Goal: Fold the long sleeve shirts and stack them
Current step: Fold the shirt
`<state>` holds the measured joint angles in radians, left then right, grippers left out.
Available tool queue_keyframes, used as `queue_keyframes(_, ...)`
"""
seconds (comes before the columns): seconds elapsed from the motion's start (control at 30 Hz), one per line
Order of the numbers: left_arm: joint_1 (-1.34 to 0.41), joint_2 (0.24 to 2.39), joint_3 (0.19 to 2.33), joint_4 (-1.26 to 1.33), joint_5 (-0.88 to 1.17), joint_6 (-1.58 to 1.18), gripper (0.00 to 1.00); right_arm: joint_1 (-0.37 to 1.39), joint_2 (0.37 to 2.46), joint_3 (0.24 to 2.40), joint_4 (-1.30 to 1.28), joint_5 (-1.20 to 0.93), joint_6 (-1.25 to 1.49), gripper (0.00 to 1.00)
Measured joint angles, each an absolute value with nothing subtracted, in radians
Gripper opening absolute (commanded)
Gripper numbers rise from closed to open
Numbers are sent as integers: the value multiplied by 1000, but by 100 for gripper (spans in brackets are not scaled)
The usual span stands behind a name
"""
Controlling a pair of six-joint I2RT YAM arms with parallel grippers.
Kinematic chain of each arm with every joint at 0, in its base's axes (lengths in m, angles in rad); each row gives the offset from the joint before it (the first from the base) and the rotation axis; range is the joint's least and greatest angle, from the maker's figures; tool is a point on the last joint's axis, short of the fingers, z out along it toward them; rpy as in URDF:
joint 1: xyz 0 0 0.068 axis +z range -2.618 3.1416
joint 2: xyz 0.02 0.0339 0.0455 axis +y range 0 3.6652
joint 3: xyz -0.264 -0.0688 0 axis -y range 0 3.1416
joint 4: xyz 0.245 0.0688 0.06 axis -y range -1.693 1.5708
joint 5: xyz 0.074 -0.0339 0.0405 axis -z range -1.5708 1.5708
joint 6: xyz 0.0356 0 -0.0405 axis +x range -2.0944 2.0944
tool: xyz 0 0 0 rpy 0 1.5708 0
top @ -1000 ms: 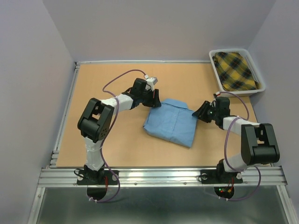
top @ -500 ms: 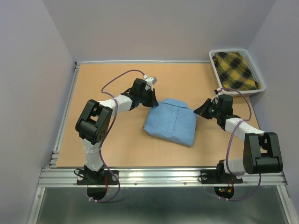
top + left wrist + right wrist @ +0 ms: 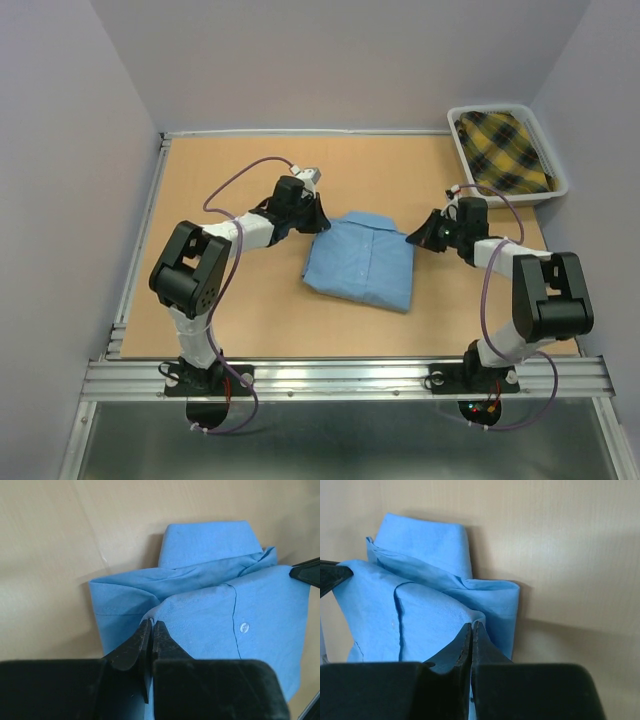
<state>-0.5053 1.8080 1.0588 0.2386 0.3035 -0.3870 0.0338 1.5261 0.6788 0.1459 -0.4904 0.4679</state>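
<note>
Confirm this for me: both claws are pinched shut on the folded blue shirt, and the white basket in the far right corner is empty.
Wrong on the basket. The white basket is not empty: it holds a yellow-and-black plaid cloth, as the top external view shows. The rest stands: the left claw and the right claw are both pinched shut on the folded blue shirt.

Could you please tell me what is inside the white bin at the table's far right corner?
A yellow plaid cloth fills the white bin; anything lying beneath that cloth is covered and cannot be seen.
</note>
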Motion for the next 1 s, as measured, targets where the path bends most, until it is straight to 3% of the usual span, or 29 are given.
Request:
queue_keyframes(0.1, -495, 1823, 1058, 249, 301, -409, 6, 35, 1578, 686, 161, -491, 468, 8)
queue_keyframes(0.2, -488, 1826, 1045, 266, 299, -430, 20, 35, 1600, 695, 168, -494, 469, 27)
queue_keyframes(0.37, -476, 1823, 1005, 292, 276, -458, 59, 34, 1600, 715, 165, -481, 461, 55)
queue_keyframes(0.4, -475, 1816, 996, 291, 270, -465, 74, 34, 1591, 719, 158, -477, 461, 57)
queue_keyframes(0.53, -467, 1735, 961, 264, 234, -509, 94, 34, 1497, 725, 114, -456, 460, 63)
queue_keyframes(0.8, -465, 1354, 815, 274, 190, -610, 93, 39, 1229, 720, 67, -463, 527, 63)
queue_keyframes(1.0, -482, 1193, 606, 316, 249, -656, 93, 155, 1184, 657, 76, -511, 608, 63)
